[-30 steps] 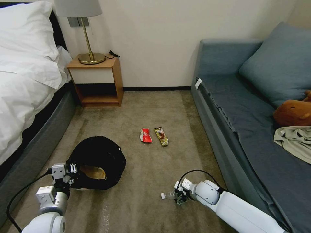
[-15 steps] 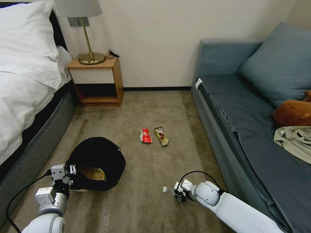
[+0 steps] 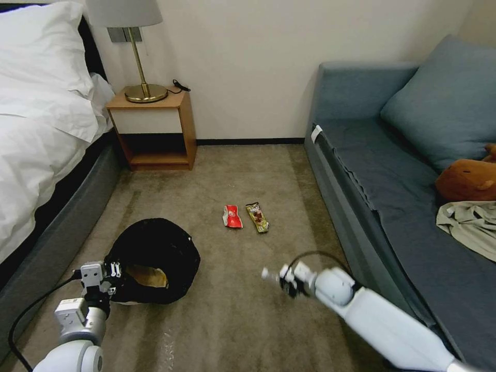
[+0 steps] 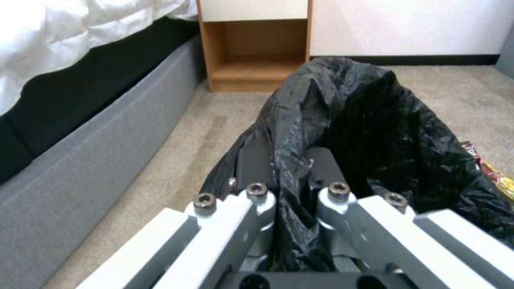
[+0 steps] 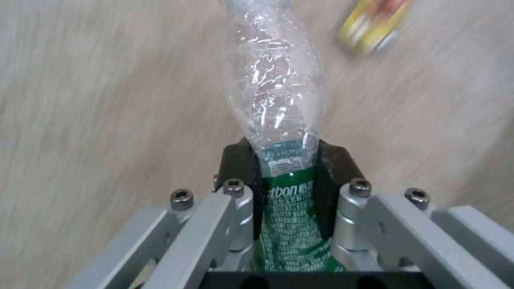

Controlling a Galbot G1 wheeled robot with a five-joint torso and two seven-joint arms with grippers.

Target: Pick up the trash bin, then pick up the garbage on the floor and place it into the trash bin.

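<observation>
While its jaws are clamped on the green label of the bottle (image 5: 278,120), the right gripper (image 3: 287,279) holds it clear of the carpet (image 3: 248,320), long axis running straight out from the jaws with the cap end leading toward the robot's left. That way lies the bin (image 3: 155,258), tipped with its mouth open to the robot, black liner pinched shut in the left gripper (image 4: 292,208) at the near rim. The carrying arm is the farther one from the bottle's goal. Farther off on the floor lie the red wrapper (image 3: 232,216) and the brown wrapper (image 3: 257,217), side by side.
</observation>
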